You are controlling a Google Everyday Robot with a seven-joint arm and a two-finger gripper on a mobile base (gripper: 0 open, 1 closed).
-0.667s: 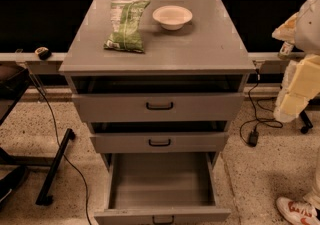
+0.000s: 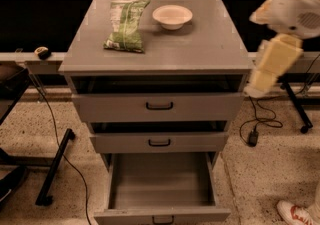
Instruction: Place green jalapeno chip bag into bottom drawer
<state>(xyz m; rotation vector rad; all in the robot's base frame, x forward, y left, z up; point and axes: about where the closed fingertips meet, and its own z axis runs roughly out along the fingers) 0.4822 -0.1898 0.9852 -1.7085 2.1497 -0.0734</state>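
Note:
The green jalapeno chip bag lies flat on the left half of the grey cabinet top, long side running front to back. The bottom drawer is pulled wide open at the foot of the cabinet, and its grey tray holds nothing. My gripper hangs off the white arm at the right edge of the view. It is beside the cabinet's right front corner, high above the top, well away from the bag and not touching anything.
A white bowl stands on the cabinet top right of the bag. The top drawer and middle drawer are slightly open. Cables and a black stand leg lie on the floor. A shoe is at bottom right.
My arm and gripper have moved left and up, closer to the cabinet's right corner. The bag, bowl and drawers have not moved.

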